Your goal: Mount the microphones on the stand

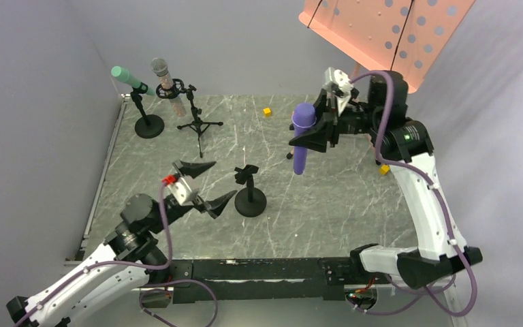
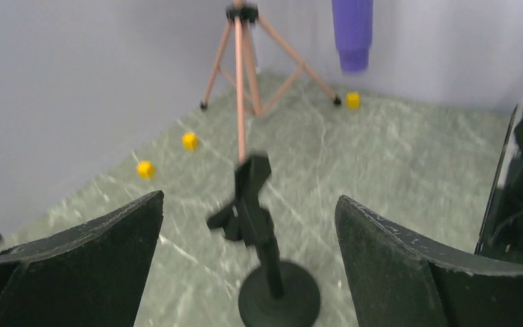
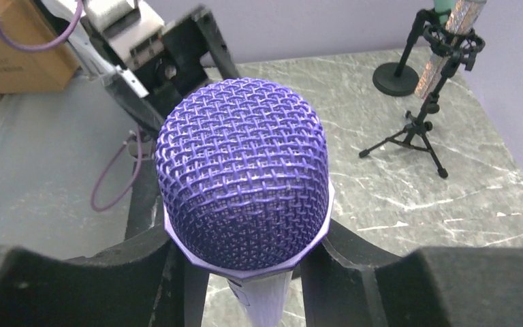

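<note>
My right gripper (image 1: 319, 135) is shut on the purple microphone (image 1: 302, 139) just below its mesh head and holds it upright above the table; its head fills the right wrist view (image 3: 245, 170). My left gripper (image 1: 208, 184) is open and empty, its jaws pointing towards an empty black round-base stand (image 1: 250, 196), which shows blurred in the left wrist view (image 2: 262, 231). The purple microphone's lower end (image 2: 352, 37) hangs beyond it. The teal-green microphone (image 1: 129, 78) sits in a round-base stand (image 1: 149, 125) at the far left. The glittery microphone (image 1: 165, 80) sits in a black tripod stand (image 1: 199, 125).
Small yellow cubes lie on the marble table (image 1: 267, 112) (image 1: 384, 169) (image 2: 146, 168). A pink perforated music-stand desk (image 1: 381, 27) hangs over the far right; its copper tripod legs (image 2: 245, 75) stand behind the empty stand. Grey walls enclose three sides.
</note>
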Motion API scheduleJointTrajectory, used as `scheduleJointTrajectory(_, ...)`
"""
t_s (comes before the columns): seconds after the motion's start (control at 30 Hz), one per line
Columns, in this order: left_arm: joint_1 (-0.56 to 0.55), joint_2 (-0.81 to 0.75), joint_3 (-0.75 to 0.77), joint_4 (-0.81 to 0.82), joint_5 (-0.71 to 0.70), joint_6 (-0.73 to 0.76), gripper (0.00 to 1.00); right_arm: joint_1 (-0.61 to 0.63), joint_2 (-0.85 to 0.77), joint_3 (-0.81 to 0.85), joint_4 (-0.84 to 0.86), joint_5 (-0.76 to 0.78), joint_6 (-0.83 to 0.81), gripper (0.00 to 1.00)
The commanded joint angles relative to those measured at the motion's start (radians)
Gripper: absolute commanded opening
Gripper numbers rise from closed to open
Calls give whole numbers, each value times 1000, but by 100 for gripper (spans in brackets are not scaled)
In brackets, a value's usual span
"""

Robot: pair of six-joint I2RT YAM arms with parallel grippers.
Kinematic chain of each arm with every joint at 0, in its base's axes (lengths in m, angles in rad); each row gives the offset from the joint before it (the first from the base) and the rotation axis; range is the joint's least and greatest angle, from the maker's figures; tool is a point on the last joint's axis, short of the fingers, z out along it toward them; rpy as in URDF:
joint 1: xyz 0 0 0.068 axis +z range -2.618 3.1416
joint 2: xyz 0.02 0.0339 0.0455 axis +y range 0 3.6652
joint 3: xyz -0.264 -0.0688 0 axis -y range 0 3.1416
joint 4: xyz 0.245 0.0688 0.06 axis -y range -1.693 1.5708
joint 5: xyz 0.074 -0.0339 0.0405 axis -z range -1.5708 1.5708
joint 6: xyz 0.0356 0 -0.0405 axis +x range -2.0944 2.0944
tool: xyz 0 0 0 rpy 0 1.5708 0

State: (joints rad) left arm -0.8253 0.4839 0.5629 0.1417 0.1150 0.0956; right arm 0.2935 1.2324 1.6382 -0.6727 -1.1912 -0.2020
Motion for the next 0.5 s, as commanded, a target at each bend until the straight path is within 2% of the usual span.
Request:
scheduleJointTrajectory(0.0, 11, -32, -208, 67, -8, 15, 99, 59, 70, 101, -151, 122, -195, 7)
scheduleJointTrajectory(0.2, 15, -9, -339, 301, 54, -1, 99, 142, 136, 145, -188, 161, -250, 7)
scheduleJointTrajectory(0.3, 24, 56, -378, 447, 94, -2, 99, 164, 159, 150, -198, 157, -272, 7)
scheduleJointTrajectory(0.47, 45, 192, -378, 588, 101, -7, 99, 173, 203, 157, -201, 134, -291, 7)
